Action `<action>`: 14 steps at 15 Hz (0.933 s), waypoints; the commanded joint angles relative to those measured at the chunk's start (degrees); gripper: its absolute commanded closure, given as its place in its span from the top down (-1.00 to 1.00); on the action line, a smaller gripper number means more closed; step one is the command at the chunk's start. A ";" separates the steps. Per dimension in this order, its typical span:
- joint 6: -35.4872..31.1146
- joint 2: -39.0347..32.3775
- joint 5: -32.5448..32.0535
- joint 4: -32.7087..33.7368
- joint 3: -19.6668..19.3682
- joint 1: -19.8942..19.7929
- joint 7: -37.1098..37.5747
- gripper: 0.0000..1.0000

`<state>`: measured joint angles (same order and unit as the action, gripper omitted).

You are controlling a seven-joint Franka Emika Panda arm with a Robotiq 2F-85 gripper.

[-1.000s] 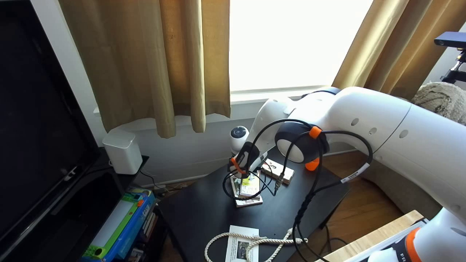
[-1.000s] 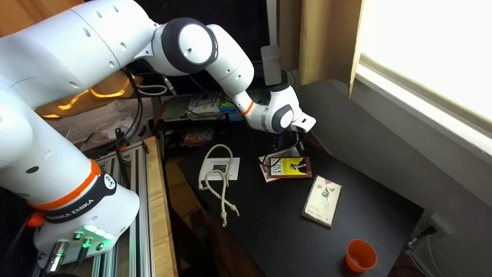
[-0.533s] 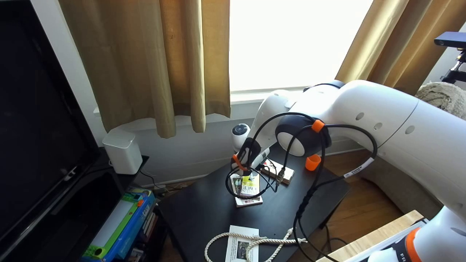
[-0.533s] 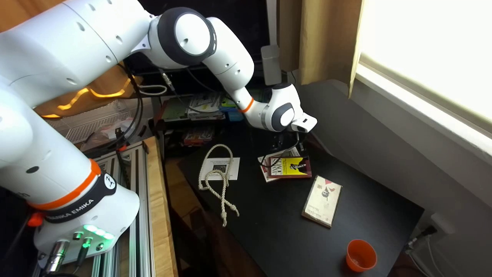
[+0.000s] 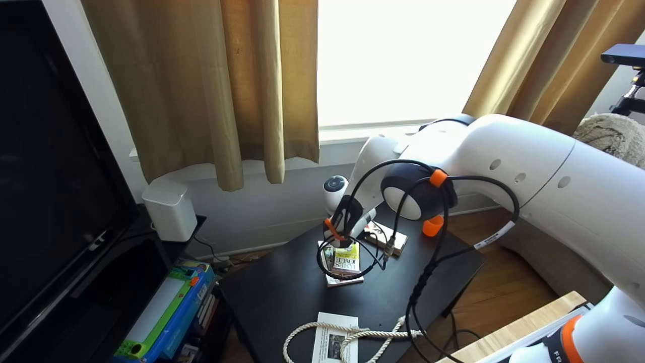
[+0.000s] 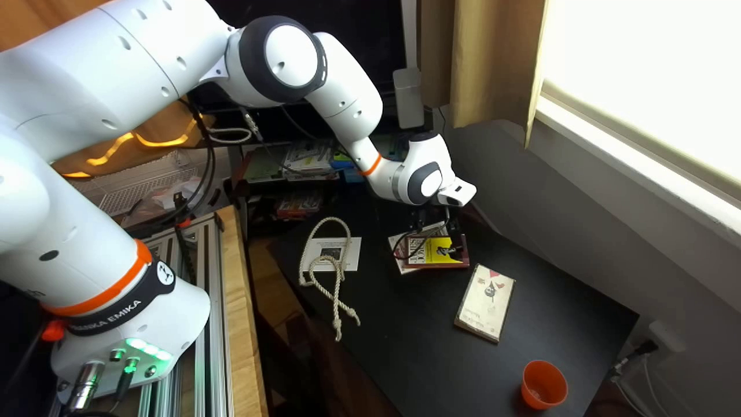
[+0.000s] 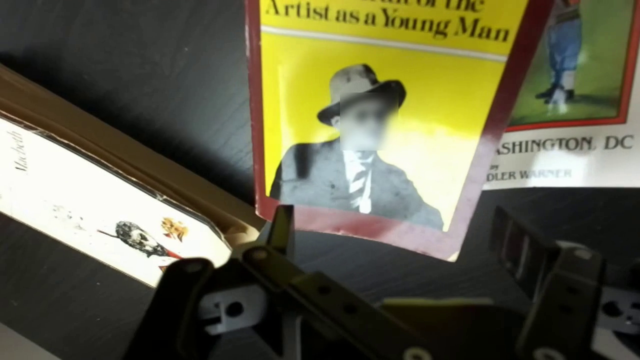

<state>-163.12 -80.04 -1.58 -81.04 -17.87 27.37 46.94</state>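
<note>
The hand (image 7: 400,237) was seen spread wide by the lower edge of the yellow-covered book (image 7: 385,135), with nothing pinched between its fingers (image 7: 283,227). Whether the cover was touched by either of them could not be told. The book was found lying flat, partly over the Washington, DC book (image 7: 582,107), on the dark surface (image 6: 399,336); the Macbeth book (image 7: 95,205) was seen near it, and the orange cup (image 6: 544,384) was set well apart. The present step was judged to be one of positioning, with no grip made. For a grip, the hand would have to be shifted slightly toward the Macbeth book, then lowered until the yellow cover was straddled by the fingers before any closing, with care taken that the Washington, DC book was not caught.
</note>
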 commanded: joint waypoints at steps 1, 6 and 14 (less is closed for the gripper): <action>-0.70 -2.79 0.59 2.47 -0.40 0.33 0.45 1.00; 0.08 -5.06 0.57 4.82 -0.08 0.13 0.18 0.68; 0.25 -5.61 1.51 6.60 0.51 -0.04 2.17 -0.56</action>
<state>-162.97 -83.39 -1.39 -76.38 -17.77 27.52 47.89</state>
